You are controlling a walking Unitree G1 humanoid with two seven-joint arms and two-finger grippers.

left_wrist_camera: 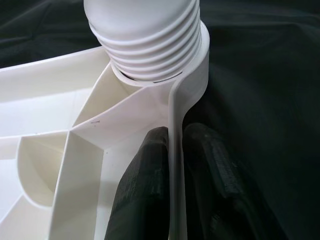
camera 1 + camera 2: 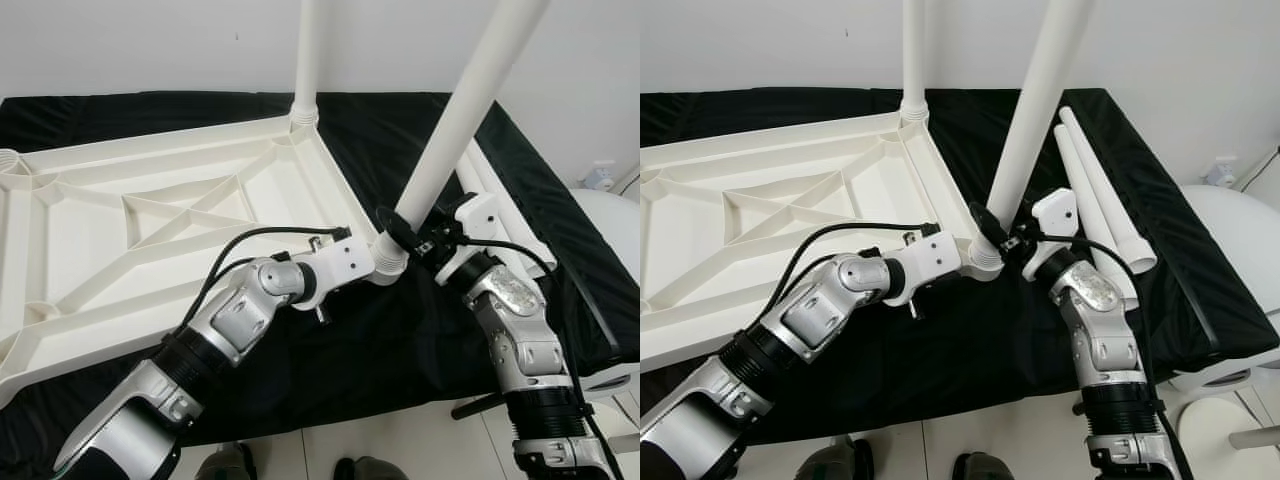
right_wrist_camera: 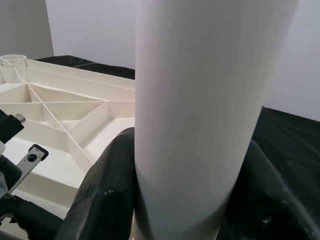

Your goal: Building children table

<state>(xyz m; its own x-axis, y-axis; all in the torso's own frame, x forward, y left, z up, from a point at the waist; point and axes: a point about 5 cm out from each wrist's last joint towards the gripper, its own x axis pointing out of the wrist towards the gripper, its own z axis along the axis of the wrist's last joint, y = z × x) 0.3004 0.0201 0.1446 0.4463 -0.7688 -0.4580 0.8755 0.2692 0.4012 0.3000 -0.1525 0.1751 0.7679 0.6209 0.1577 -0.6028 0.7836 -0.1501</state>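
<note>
From the head we see the upturned white tabletop on a black cloth, our right gripper clamped around a leaning leg at the near corner socket, forearm rising upright from below. At the left wrist, our left gripper pinches the tabletop's rim wall just below the ribbed socket. At the right wrist, both fingers hug the leg's sides.

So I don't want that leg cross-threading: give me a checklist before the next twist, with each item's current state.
1. Left tool pinching the tabletop rim beside the corner socket: ok.
2. Right tool wrapped around the leg near its base: ok.
3. Leg's threaded end in the socket: ok, threads exposed.
4. Leg square to the tabletop: not ok, it leans.
5. Far corner leg upright: ok.
6. Spare legs on the black cloth apart from the arms: ok.
</note>
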